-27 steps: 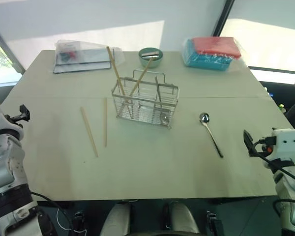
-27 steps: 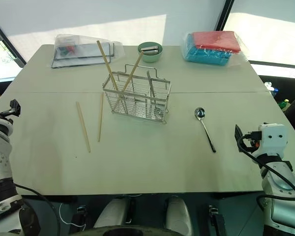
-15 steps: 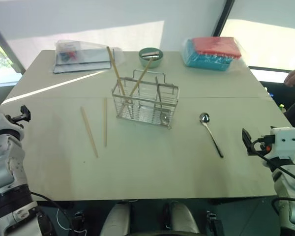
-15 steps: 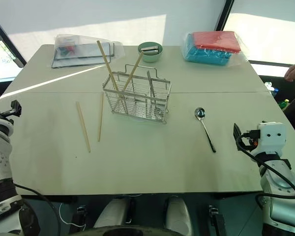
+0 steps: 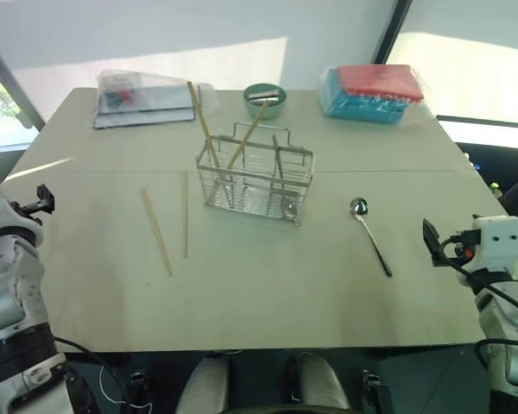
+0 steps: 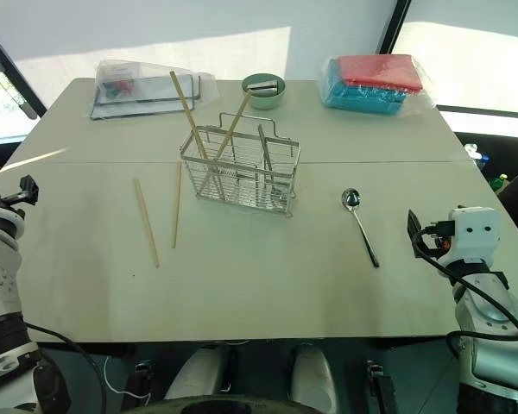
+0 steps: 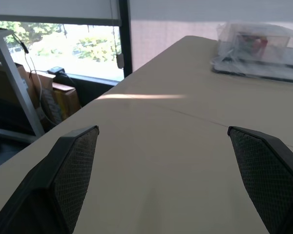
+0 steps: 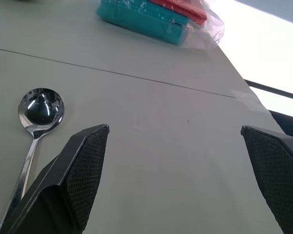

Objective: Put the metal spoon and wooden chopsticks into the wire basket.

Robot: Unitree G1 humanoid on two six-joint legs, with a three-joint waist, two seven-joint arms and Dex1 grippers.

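Picking up the metal spoon (image 6: pixel 358 221) looks like the next job, since it lies flat on the surface (image 6: pixel 259 285) near the right gripper (image 8: pixel 180 180). That gripper's fingers (image 8: pixel 83 170) are wide apart and hold nothing. The left gripper (image 7: pixel 166 180) is wide apart too, out by the left edge, also empty.

The wire basket (image 6: pixel 240 170) stands in the middle of the surface, well apart from the spoon. Two wooden chopsticks (image 6: pixel 190 108) already lean inside it. Two more (image 6: pixel 145 222) lie flat beside it on its left side.

The spoon's handle is thin and shiny, so it may slip. A good way would be to come down over the middle of the handle, with one finger on each side, and squeeze slowly. Then lift it, carry it over the basket, and drop it in bowl first.
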